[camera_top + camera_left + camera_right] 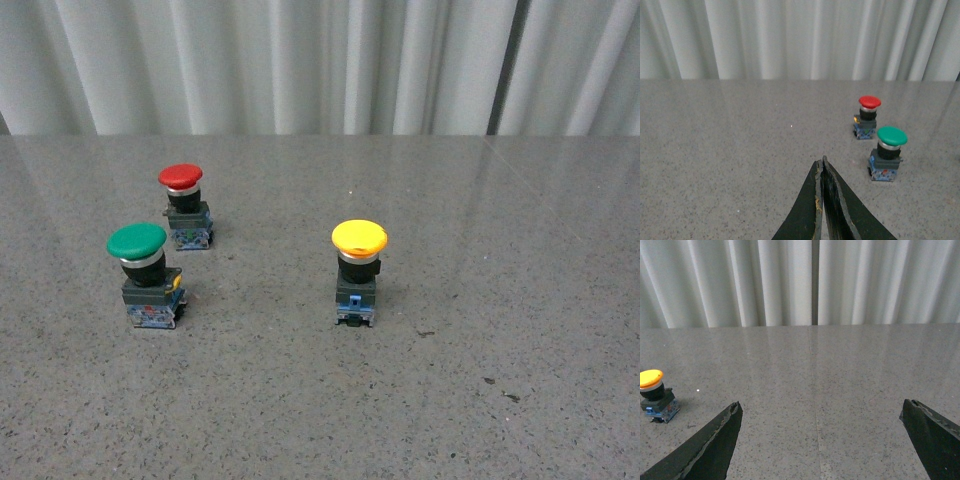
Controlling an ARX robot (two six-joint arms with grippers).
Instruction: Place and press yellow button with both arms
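The yellow button stands upright on the grey table, right of centre in the front view, with its yellow cap on top and its blue-grey base below. It also shows in the right wrist view, off to one side of my right gripper, which is open wide and empty above bare table. My left gripper is shut and empty, its fingertips pressed together above the table; the yellow button is out of its view. Neither arm shows in the front view.
A green-capped button and a smaller red-capped button stand at the left of the grey table. Both also show in the left wrist view: the green button and the red button. White curtains hang behind the table's far edge.
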